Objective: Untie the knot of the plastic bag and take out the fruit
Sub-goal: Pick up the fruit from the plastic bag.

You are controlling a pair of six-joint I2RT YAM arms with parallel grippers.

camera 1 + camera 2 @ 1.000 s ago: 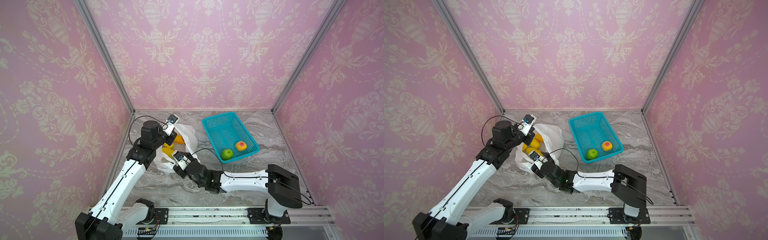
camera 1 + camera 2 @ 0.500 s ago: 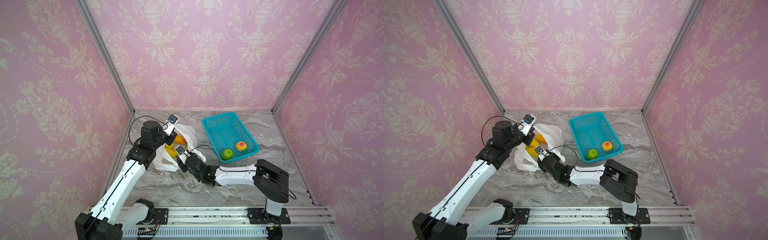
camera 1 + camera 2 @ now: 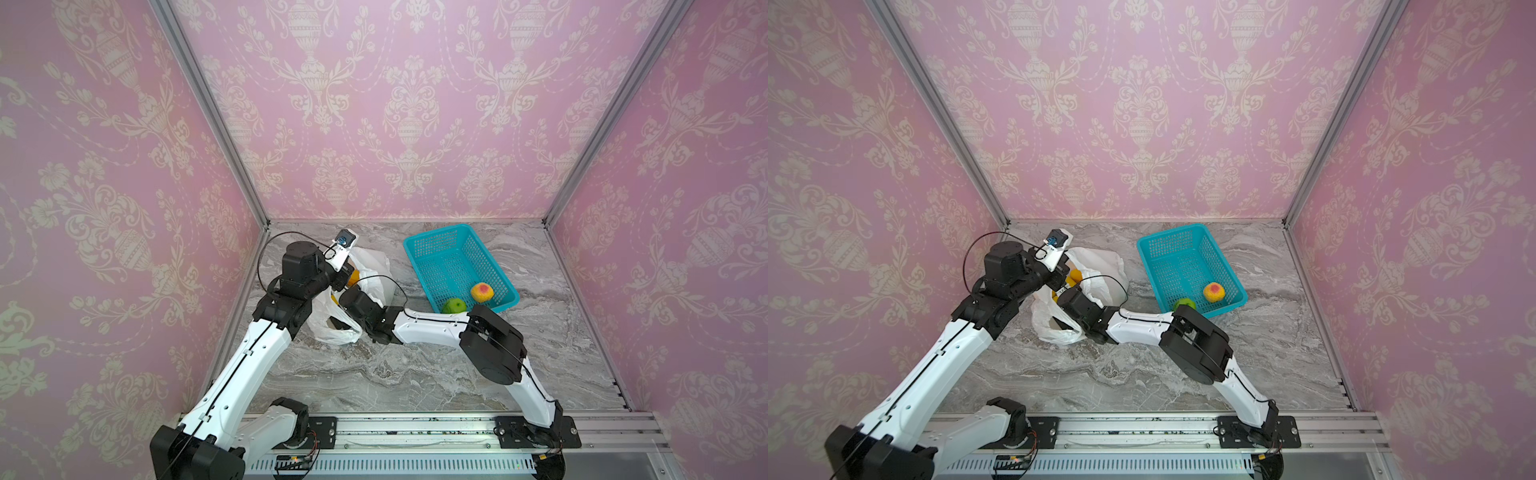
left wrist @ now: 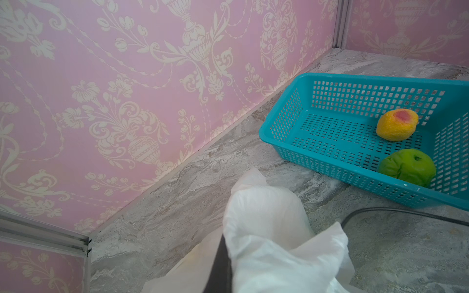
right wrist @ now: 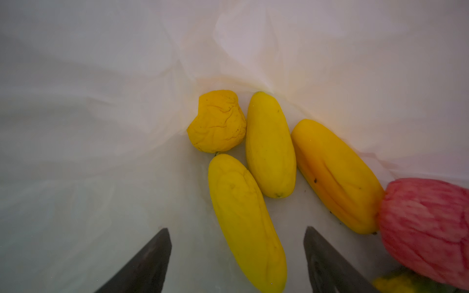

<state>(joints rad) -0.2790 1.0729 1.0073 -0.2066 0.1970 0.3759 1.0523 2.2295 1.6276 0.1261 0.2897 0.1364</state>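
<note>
plastic bag (image 3: 374,266) lies on the table (image 3: 415,374) near the basket (image 3: 432,245), on the basket's left-arm side, mouth open toward the arms. no knot visible in any view, & the mouth gapes wide enough for an arm, so untying looks done.

left gripper (image 4: 220,269) is pressed together w/ thin bag plastic bunched around it. prob pinching the bag's rim to hold the mouth up, though only a dark sliver of one finger shows.

right gripper (image 5: 236,229) is inside the bag, jaws spread, nothing between them yet. a long yellow fruit (image 5: 246,218) lies just ahead, roughly lined up w/ the gap.

fruit count, as far as seen:
- in the basket: 2, a green one (image 3: 454,306) & a yellow-red one (image 3: 482,292), both at the basket's end nearest the robot base.
- in the bag: 2 more long yellow ones (image 5: 270,144) (image 5: 335,175), a crumpled yellow-orange one (image 5: 218,121), a pink-red one (image 5: 426,228), plus a greenish bit at the frame edge, too cut off to name.

so abt 2 out, at least 5 left. step in hand looks like the next pick; the nearest long yellow one is the likely target. jaws need to close on fruit only, not the bag's plastic under it.
</note>
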